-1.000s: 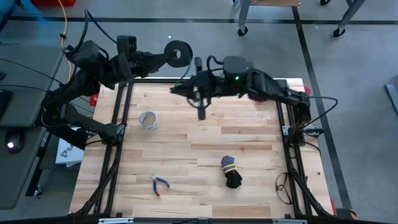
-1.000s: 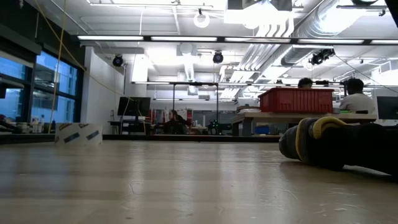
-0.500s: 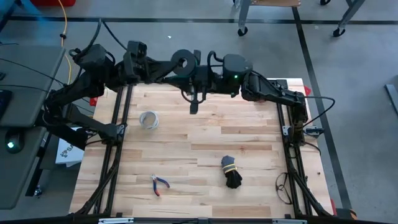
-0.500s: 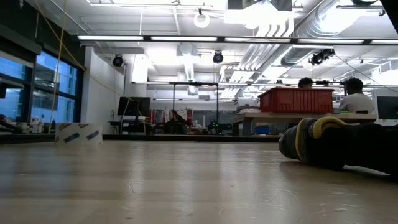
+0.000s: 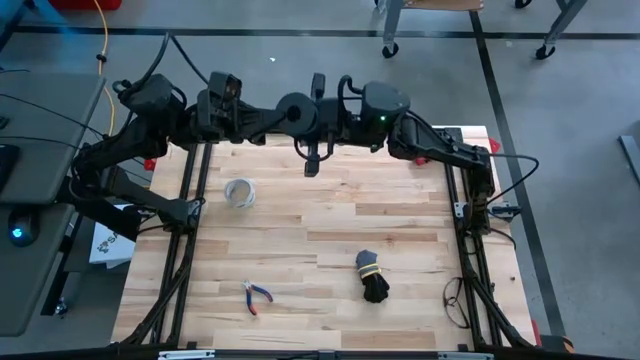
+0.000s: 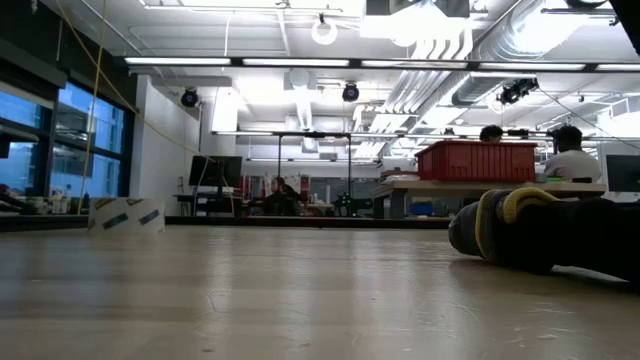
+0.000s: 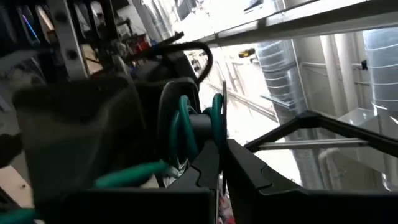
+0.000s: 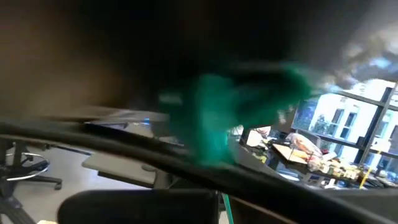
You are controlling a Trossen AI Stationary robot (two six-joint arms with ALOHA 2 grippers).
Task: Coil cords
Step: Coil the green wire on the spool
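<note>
The cord [image 7: 186, 127] is thin and green, wound on a small dark round spool [image 5: 297, 112] that hangs high over the table's far edge. A green tail [image 7: 124, 175] runs off the spool toward my right gripper. My left gripper [image 5: 283, 113] comes in from the left and is shut on the spool. My right gripper [image 5: 322, 118] comes in from the right, close beside the spool, and is shut. Its wrist view shows a blurred green strand [image 8: 211, 127] right in front of it. Neither gripper shows in the low view. My left gripper pinches the spool's thin rim [image 7: 222, 134] between its two fingers [image 7: 208, 163], which come at it about level from the table's left. The spool hangs clear of the table, its axis about upright. My right gripper is shut on the green cord [image 8: 222, 208]; blur and its own dark body hide the place of contact. The strand runs off toward the spool, clear of the table.
On the wooden table lie a pale ring [image 5: 238, 192] at the left, red-handled pliers [image 5: 257, 296] near the front, and a black and grey bundle with a yellow tie [image 5: 372, 275] [image 6: 540, 235]. The middle of the table is bare wood.
My left gripper has carried the spool a little toward the table's near edge, rolling about its own line. My right gripper has tipped upward and drawn in beside the spool, so the two now stand close together.
</note>
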